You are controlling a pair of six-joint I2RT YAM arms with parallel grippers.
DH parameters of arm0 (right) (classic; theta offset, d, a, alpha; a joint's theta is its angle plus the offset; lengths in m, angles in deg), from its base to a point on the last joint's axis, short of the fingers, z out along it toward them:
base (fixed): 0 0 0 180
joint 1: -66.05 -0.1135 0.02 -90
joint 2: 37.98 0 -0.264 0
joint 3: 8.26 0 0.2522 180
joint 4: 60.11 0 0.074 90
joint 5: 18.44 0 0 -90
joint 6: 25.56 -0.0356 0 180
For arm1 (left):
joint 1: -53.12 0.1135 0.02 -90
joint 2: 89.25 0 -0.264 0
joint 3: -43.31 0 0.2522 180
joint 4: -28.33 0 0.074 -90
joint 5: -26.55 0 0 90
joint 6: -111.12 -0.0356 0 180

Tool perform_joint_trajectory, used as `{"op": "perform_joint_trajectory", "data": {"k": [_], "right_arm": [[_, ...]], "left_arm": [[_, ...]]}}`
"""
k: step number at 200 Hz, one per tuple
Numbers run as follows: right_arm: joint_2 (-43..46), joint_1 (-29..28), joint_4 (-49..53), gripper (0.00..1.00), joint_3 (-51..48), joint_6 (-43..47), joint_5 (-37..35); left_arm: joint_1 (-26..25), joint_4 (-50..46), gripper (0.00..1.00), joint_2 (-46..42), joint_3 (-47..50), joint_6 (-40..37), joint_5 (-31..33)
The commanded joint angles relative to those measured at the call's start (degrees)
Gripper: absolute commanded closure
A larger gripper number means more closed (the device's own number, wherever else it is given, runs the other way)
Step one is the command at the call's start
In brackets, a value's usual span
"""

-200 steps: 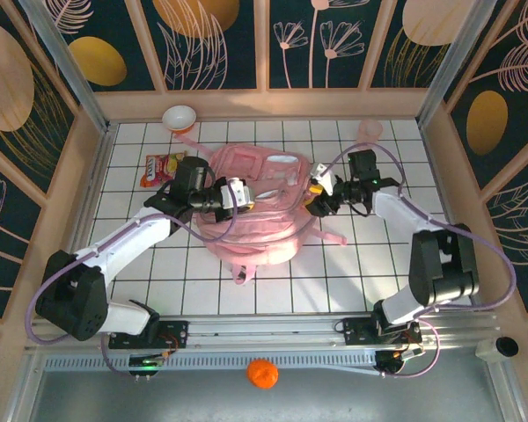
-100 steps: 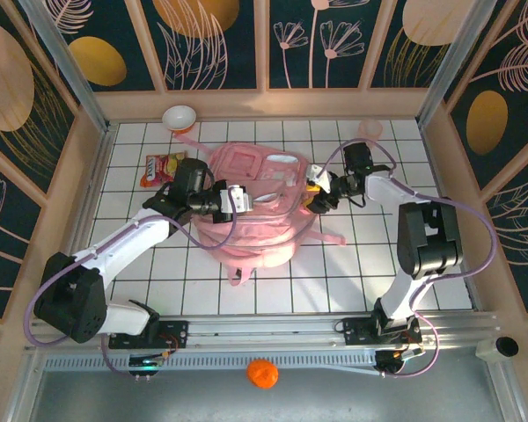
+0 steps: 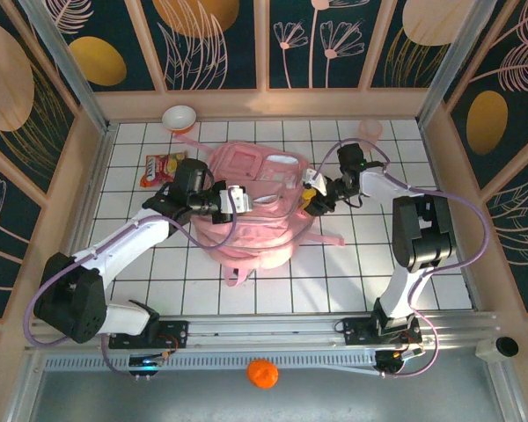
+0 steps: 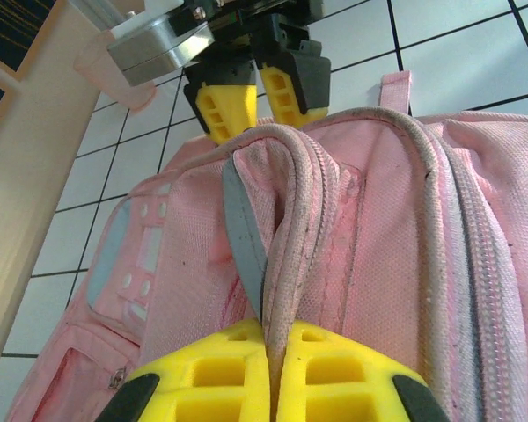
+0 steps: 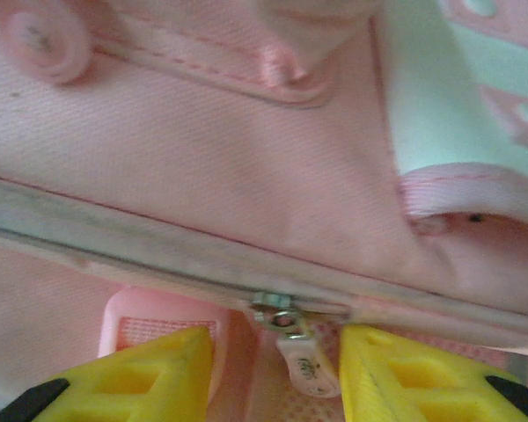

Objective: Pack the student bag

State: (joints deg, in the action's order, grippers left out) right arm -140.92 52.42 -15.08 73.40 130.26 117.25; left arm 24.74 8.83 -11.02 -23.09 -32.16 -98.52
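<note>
The pink student bag (image 3: 255, 215) lies flat in the middle of the tiled table. My left gripper (image 3: 239, 198) is over its left half, shut on the bag's raised piped seam (image 4: 290, 264), which is pinched between the yellow fingertips (image 4: 277, 343). My right gripper (image 3: 311, 195) is at the bag's right edge and also appears across the bag in the left wrist view (image 4: 257, 97). In the right wrist view its jaws (image 5: 277, 374) stand open on either side of a small white zipper pull (image 5: 304, 359) hanging from the zip line (image 5: 158, 242). A gap shows on the left side.
A red and yellow snack packet (image 3: 161, 167) lies left of the bag, with a white bowl (image 3: 179, 116) behind it. A translucent pink cup (image 3: 370, 130) stands at the back right. An orange ball (image 3: 262, 373) rests by the front rail. Wooden walls enclose the table.
The right gripper has shifted slightly left toward the bag and its jaws have narrowed around the zipper pull. The right arm's elbow has swung inward. The left gripper keeps its hold.
</note>
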Motion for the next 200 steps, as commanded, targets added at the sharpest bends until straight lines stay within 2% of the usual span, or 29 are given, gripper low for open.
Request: {"op": "perform_joint_trajectory", "data": {"k": [1,40,91,108,144,169,178,200], "right_arm": [[0.48,-1.4,8.61,0.61,1.39,-1.15,4.01],[-0.89,-1.31,12.71,0.65,4.3,-4.94,7.29],[-3.27,-0.21,4.49,0.63,4.25,-17.65,6.57],[-4.21,0.35,3.98,0.65,4.94,-19.47,7.57],[-4.95,1.83,4.95,0.86,6.08,-21.34,9.44],[-3.56,2.88,6.26,0.97,6.15,-22.67,11.41],[-2.64,3.01,6.27,1.0,5.94,-23.48,11.93],[-0.07,3.06,6.02,1.0,4.59,-25.39,14.22]], "left_arm": [[0.26,8.99,1.0,-1.77,-0.53,0.28,-2.21],[0.26,8.99,1.0,-2.12,-0.42,0.19,-1.53],[0.26,9.52,1.0,-2.6,0.06,0.63,-2.21],[0.26,9.52,1.0,-2.58,0.08,0.63,-2.2],[0.26,10.08,1.0,-2.26,0.08,1.56,-1.89],[0.17,11.55,1.0,-1.28,0.31,4.48,3.3],[0.09,11.73,1.0,-0.85,0.42,5.16,5.82],[-0.81,12.95,1.0,-0.57,1.26,5.8,10.46]]}}
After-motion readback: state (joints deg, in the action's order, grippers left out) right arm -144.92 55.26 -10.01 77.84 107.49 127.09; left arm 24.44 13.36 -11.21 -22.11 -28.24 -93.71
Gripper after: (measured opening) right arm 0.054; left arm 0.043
